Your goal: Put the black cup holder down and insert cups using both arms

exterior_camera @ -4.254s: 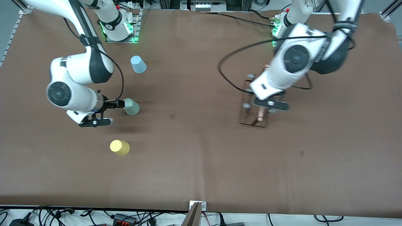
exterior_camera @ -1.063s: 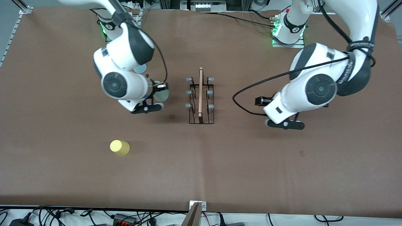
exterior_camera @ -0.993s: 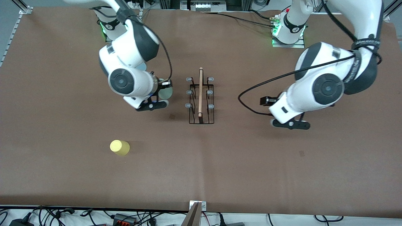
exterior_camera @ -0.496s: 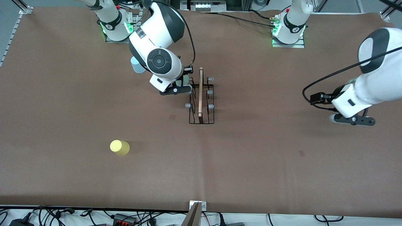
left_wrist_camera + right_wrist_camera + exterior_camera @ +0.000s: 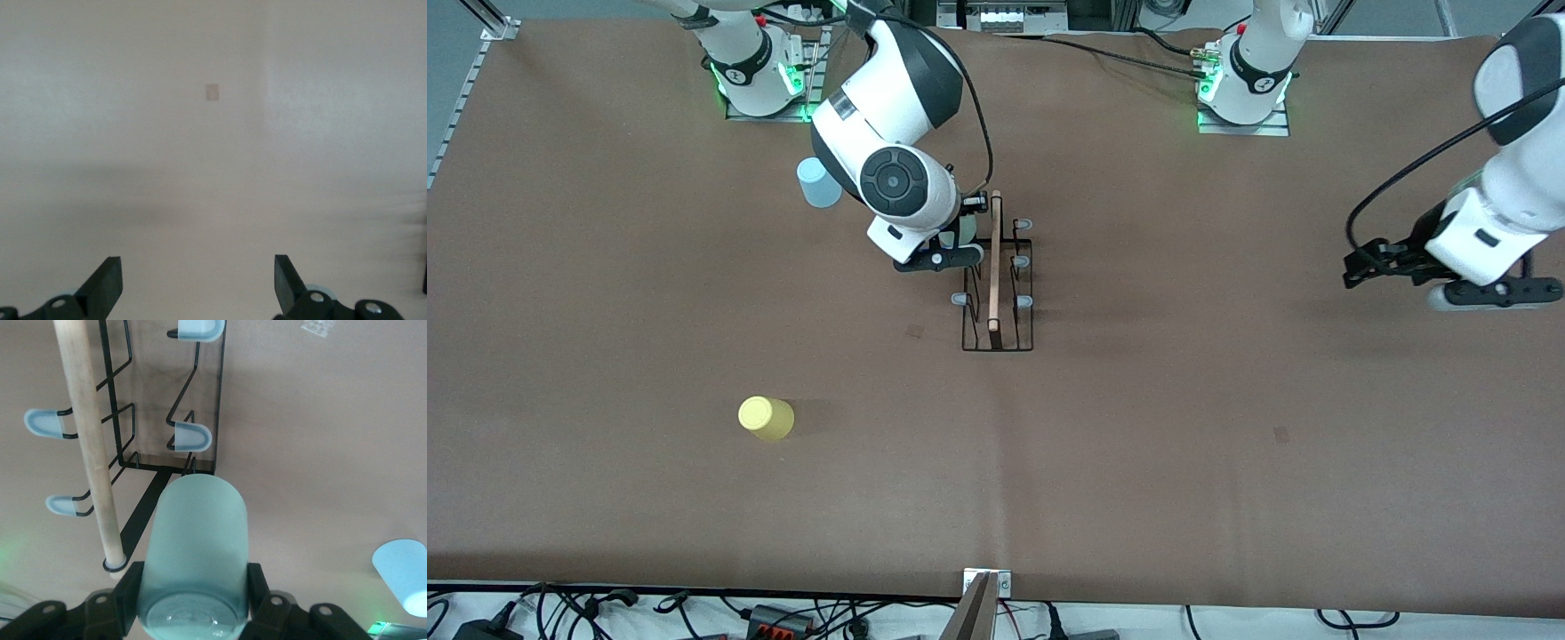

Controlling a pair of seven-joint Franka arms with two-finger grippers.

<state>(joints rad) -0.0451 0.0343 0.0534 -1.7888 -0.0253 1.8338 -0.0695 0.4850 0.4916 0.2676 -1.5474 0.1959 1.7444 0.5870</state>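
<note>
The black cup holder [image 5: 997, 283] stands upright mid-table, its wooden rod on top. My right gripper [image 5: 947, 247] is shut on the pale mint green cup [image 5: 964, 234] and holds it over the rack's end nearest the robots' bases. In the right wrist view the mint cup [image 5: 193, 547] sits between the fingers [image 5: 127, 590], just above the rack [image 5: 127, 427] and its grey-tipped prongs. The light blue cup [image 5: 818, 182] stands beside the right arm. The yellow cup [image 5: 766, 418] stands nearer the front camera. My left gripper [image 5: 1494, 292] is open and empty over bare table at the left arm's end; it also shows in the left wrist view [image 5: 197, 287].
The brown table cover [image 5: 1138, 444] runs under everything. The light blue cup also shows in the right wrist view [image 5: 403, 577]. A small mark [image 5: 211, 92] lies on the table under the left wrist. Cables and mounts line the table's edges.
The rack now stands mid-table, released by the left gripper. The right arm carried the mint cup over to the rack. The left arm drew back toward its end of the table.
</note>
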